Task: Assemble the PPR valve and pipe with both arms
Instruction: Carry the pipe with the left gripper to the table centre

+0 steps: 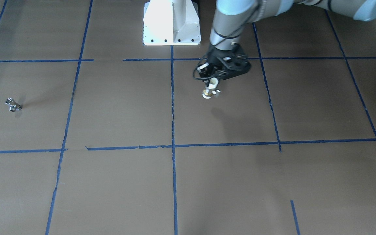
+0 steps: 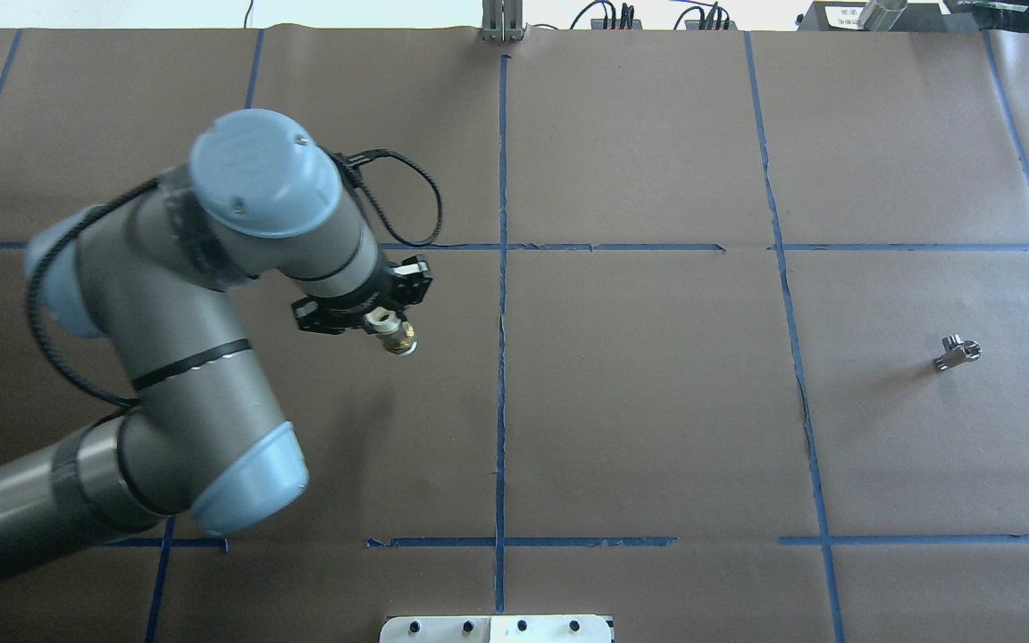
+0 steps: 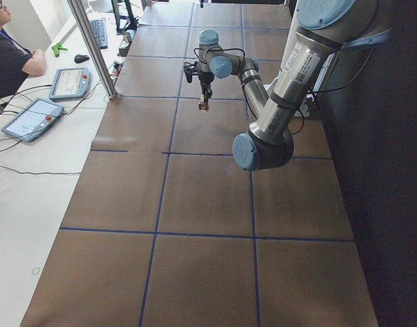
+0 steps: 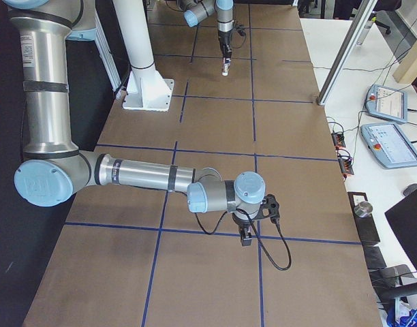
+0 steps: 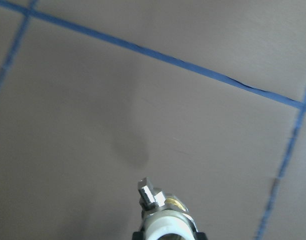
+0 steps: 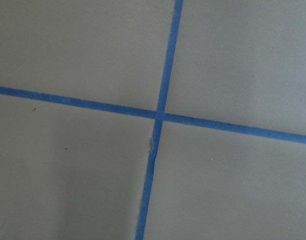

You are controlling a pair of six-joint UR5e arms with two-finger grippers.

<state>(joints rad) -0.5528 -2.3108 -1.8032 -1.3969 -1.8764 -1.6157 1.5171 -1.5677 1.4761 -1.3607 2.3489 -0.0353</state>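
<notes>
My left gripper [image 1: 211, 81] is shut on the PPR valve [image 1: 209, 90] and holds it above the brown table, white end up and brass-silver end with the side stub pointing down. They also show in the overhead view, gripper [image 2: 382, 319] and valve [image 2: 396, 336], and the valve fills the bottom of the left wrist view [image 5: 165, 217]. The pipe [image 1: 13, 105], a small chrome branched fitting, lies alone far off on the robot's right side [image 2: 957, 351]. My right gripper [image 4: 248, 235] hangs low over a blue tape crossing; I cannot tell whether it is open or shut.
The white pedestal base [image 1: 171, 23] stands at the robot's edge of the table. Blue tape lines [image 2: 501, 357] divide the brown surface. A side table with teach pendants [image 3: 31, 116] and a seated person [image 3: 4, 48] lie beyond the far edge, by a metal post [image 3: 93, 48].
</notes>
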